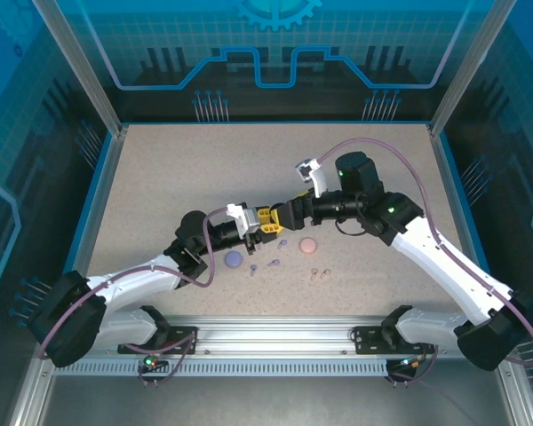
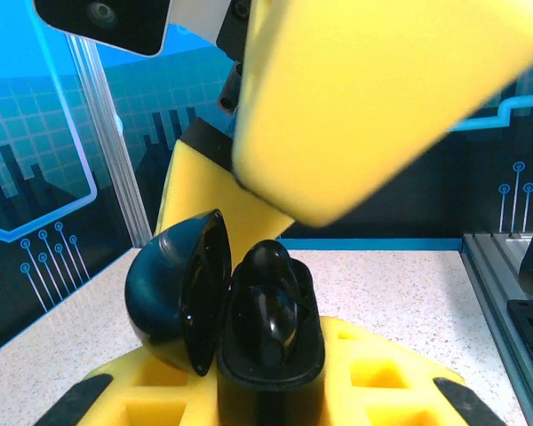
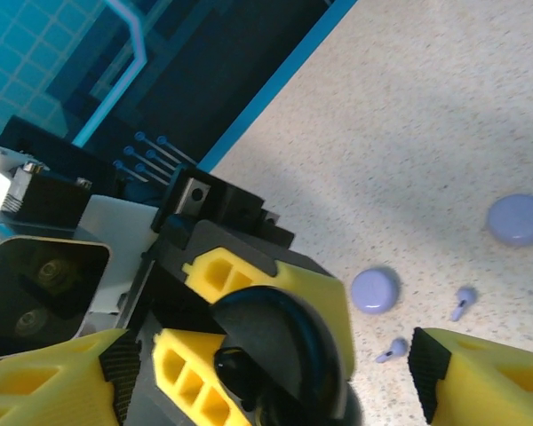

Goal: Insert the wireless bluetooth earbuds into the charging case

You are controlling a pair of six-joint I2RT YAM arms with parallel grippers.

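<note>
Here, glossy black charging case (image 2: 271, 342), lid (image 2: 171, 297) open

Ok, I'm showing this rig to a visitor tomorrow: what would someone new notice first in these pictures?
Mid-table, the grippers meet nose to nose. The left gripper is shut on a black charging case that is hinged open, and the right gripper stands open around it. On the speckled table just in front of them lie a lavender round case, a pink round case and tiny lavender earbuds.
</note>
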